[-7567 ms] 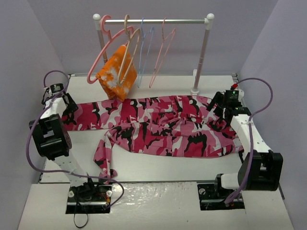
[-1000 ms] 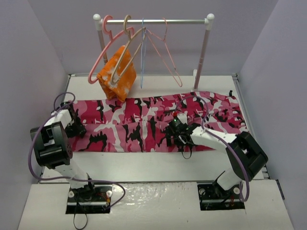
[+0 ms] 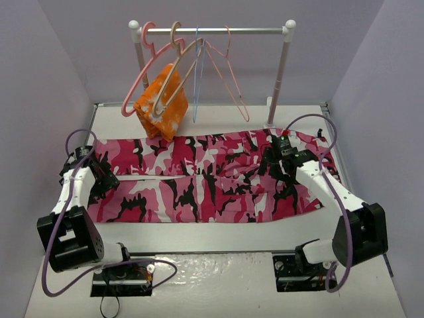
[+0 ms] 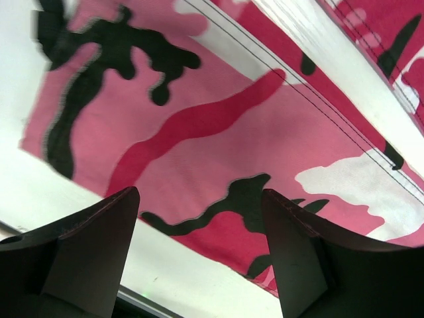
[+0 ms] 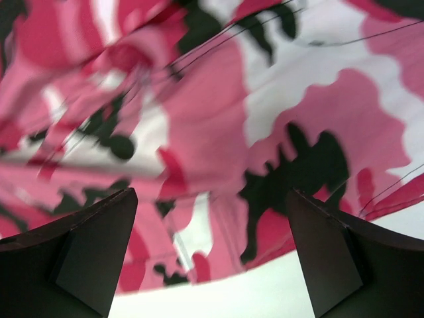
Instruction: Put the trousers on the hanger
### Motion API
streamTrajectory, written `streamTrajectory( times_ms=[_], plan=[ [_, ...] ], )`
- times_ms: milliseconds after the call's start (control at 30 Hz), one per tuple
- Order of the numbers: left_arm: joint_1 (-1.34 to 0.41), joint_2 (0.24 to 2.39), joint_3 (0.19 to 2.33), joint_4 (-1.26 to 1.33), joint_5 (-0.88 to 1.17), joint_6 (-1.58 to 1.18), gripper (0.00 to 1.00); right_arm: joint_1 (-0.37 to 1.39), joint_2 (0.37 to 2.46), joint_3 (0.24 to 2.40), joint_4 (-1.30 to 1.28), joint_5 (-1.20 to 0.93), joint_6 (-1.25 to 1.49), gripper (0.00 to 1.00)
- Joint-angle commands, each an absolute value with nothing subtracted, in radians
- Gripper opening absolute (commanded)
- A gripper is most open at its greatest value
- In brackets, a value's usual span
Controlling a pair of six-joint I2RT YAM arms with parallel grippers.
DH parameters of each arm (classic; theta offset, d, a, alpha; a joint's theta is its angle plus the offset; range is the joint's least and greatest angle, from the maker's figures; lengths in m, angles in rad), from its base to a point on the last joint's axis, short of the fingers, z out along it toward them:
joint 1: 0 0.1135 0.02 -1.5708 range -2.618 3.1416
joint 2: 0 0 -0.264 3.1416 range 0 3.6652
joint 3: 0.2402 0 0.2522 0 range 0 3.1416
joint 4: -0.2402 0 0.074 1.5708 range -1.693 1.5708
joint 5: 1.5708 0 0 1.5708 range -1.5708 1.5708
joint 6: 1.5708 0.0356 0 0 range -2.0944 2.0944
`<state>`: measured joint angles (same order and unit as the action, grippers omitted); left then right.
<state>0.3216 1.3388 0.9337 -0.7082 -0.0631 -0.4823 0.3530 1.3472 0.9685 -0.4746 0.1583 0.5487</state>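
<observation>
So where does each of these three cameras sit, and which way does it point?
Top external: above and behind the robot, looking down over the table at the trousers and rail; left arm and right arm show.
Left wrist: on the left arm, looking down past its open left claw at a trouser edge.
Right wrist: on the right arm, looking down past its open right claw at rumpled fabric.
Shared: all see the trousers.

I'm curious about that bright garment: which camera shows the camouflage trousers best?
The top external view: there the trousers lie spread out whole, end to end. The left wrist view shows only a close patch near one fabric edge; the right wrist view shows a blurry, wrinkled patch.
</observation>
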Motion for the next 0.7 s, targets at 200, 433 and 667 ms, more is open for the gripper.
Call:
streamTrajectory(
  times_ms=[200, 433, 667],
  plan=[
    [0.311, 1.593, 0.945, -0.646, -0.046, -0.518, 0.71, 0.161, 1.592, 0.92, -0.174, 0.168, 0.569, 0.92],
    [0.318, 1.67, 0.929, -0.657, -0.04, -0.503, 0.71, 0.037, 1.682, 0.88, -0.114, 0.24, 0.633, 0.92],
    [0.321, 1.668, 0.937, -0.68, -0.045, -0.471, 0.71, -0.152, 1.66, 0.848, -0.101, 0.233, 0.644, 0.92]
  ],
)
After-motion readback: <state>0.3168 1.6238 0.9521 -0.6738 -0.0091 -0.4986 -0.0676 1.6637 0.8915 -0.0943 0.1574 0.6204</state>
